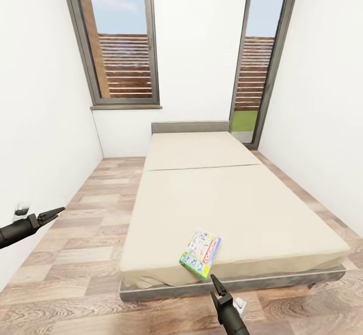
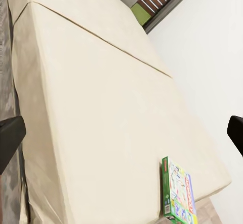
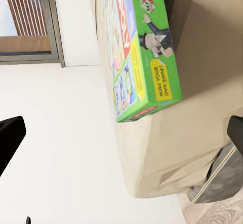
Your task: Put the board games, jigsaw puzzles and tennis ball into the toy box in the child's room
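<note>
Mattress top: the plain beige mattress of the low bed [image 1: 222, 199] lies bare and flat all round the 1 flat green-edged colourful game box [image 1: 200, 253], which sits near the foot edge.
Above the box: open air, nothing overhanging.
Foot of bed: the dark grey bed frame [image 1: 282, 279] runs below the mattress edge; wood-plank floor [image 1: 75, 274] in front lies open.
Left side: a wide floor strip between the bed and the white left wall [image 1: 40, 123].
Right side: a narrower floor strip beside the white right wall [image 1: 322, 123].
Head end: grey headboard [image 1: 190, 126], then 2 tall dark-framed windows [image 1: 123, 42], well apart from the box.
Right black gripper [image 1: 218, 285]: just before the bed's foot edge, close to the box, jaws spread.
Left black gripper [image 1: 50, 215]: over the left floor strip, clear of the bed.
</note>
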You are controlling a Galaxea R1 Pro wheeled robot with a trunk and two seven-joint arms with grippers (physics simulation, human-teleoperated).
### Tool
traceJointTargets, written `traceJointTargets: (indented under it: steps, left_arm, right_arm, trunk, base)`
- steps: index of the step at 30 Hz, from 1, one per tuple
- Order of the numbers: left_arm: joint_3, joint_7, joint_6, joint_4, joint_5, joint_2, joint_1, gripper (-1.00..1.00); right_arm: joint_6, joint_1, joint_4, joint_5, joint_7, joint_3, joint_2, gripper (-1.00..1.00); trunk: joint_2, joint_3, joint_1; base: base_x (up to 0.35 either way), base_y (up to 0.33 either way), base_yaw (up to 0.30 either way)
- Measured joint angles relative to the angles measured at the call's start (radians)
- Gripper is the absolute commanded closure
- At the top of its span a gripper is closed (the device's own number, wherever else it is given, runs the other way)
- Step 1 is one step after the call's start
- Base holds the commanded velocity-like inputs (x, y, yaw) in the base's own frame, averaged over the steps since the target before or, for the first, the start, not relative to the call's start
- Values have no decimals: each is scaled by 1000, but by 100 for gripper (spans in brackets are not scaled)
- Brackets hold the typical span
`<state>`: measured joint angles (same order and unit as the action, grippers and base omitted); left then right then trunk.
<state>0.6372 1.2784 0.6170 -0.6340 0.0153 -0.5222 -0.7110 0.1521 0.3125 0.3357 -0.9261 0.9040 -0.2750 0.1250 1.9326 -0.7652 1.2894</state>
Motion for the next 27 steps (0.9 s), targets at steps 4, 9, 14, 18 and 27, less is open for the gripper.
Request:
traceJointTargets:
  steps: [4, 9, 14, 18, 27]
  left_arm:
    - [0, 0, -1, 0, 0, 0, 0, -100]
    - [0, 0, -1, 0, 0, 1, 0, -100]
    - [0, 0, -1, 0, 0, 1, 0, -100]
    - [1, 1, -1, 0, 0, -1, 0, -100]
    - [2, 1, -1, 0, 1, -3, 0, -100]
  right_arm:
    - [0, 0, 0, 0, 0, 0, -1, -100]
    - [0, 0, -1, 0, 0, 0, 0, -100]
    - [0, 0, 0, 0, 0, 0, 0, -100]
    - [0, 0, 0, 0, 0, 0, 0, -100]
    - [0, 0, -1, 1, 0, 0, -1, -100]
  trunk:
    - [0, 0, 0]
    - [0, 0, 0]
    - [0, 0, 0]
    - [0, 0, 0]
    - [0, 0, 0]
  base:
    - [48, 30, 0]
    - [28, 7, 0]
    - [18, 1, 0]
    - [4, 0, 0]
    - [0, 0, 0]
